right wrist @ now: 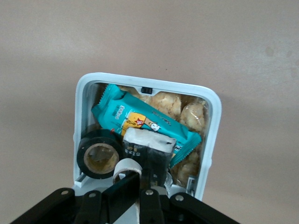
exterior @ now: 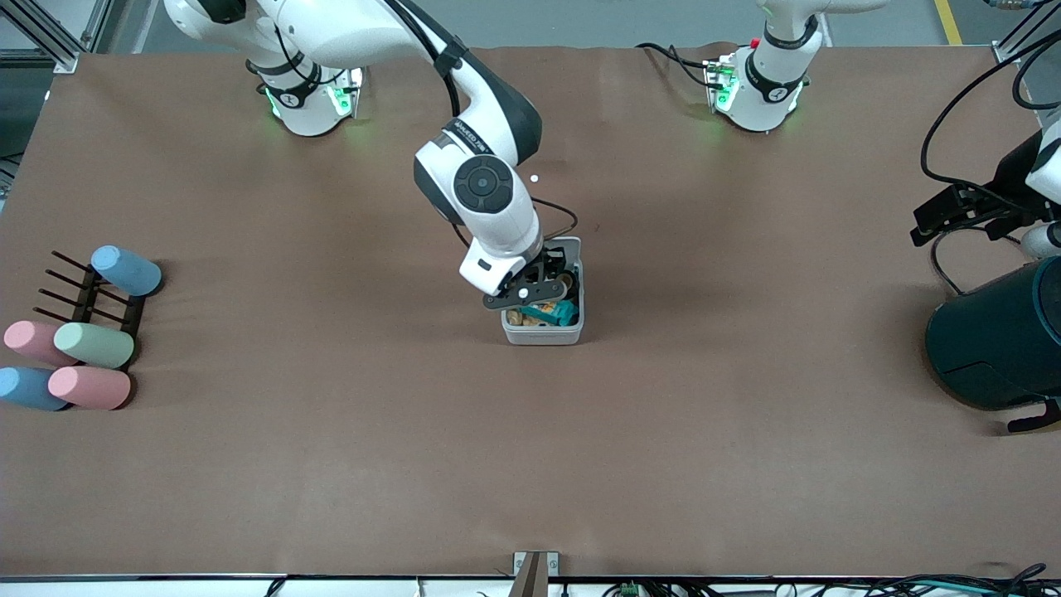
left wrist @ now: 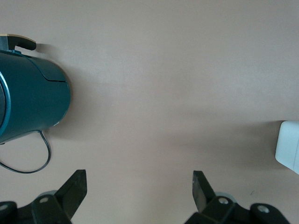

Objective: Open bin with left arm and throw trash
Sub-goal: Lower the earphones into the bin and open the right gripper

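Observation:
The white bin [exterior: 543,334] stands open mid-table, full of wrappers. My right gripper [exterior: 540,292] is over its opening. In the right wrist view the bin [right wrist: 212,135] holds a teal snack packet [right wrist: 140,119], the dark tape roll [right wrist: 98,156] and the crumpled dark wrapper [right wrist: 150,148]. My right gripper [right wrist: 138,186] has its fingers close together at the white looped strip, just over the bin's edge. The lid is hidden. My left gripper [exterior: 922,225] waits open and empty at the left arm's end of the table, and it shows wide open in its own wrist view [left wrist: 140,186].
A large dark teal cylindrical container [exterior: 999,340] lies beside the left gripper and also shows in the left wrist view [left wrist: 28,95]. Several pastel cups [exterior: 91,344] lie at a dark rack at the right arm's end. A tiny white dot [exterior: 535,178] lies farther from the camera than the bin.

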### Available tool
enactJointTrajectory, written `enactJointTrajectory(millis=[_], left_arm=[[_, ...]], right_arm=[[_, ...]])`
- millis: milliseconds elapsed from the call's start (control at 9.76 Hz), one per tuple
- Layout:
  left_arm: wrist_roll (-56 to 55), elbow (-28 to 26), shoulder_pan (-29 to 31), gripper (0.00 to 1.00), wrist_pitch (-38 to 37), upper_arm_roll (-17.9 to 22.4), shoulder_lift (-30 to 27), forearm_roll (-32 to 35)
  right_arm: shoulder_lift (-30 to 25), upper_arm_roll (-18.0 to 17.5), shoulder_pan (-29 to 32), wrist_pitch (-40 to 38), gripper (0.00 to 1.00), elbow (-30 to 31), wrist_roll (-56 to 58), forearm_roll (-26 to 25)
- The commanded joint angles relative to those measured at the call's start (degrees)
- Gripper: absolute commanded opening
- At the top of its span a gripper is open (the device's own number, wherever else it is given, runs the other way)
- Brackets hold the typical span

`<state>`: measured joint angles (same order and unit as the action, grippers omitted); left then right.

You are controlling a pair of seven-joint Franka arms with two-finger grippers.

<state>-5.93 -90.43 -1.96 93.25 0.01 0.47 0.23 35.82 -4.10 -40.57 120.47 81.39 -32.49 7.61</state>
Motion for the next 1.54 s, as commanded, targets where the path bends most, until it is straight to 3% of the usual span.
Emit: enactJointTrajectory(millis=[0,922,1127,1434], left_arm=[[1.18,1.4,0.2,1.0,-0.26,0.17,0.76,-0.14],[1.18,1.4,0.2,1.0,-0.26,0.17,0.84,-0.58],[1.18,1.4,0.2,1.0,-0.26,0.17,0.84,-0.67],[1.18,1.4,0.2,1.0,-0.26,0.17,0.84,-0.75]], right_arm=[[0.48,0.32,-0.47,-0.5,0.81,-1.32,-1.96,0.3],[0.13,0.58,0.67,-1.03,0.82,-1.5,-1.08,-0.31],[0.22,1.02,0.67,-0.68,0.98,-1.5,-1.26,-0.66],[0.48,1.02,0.76,-0.85,1.0,-0.89,-1.79,-4.27]])
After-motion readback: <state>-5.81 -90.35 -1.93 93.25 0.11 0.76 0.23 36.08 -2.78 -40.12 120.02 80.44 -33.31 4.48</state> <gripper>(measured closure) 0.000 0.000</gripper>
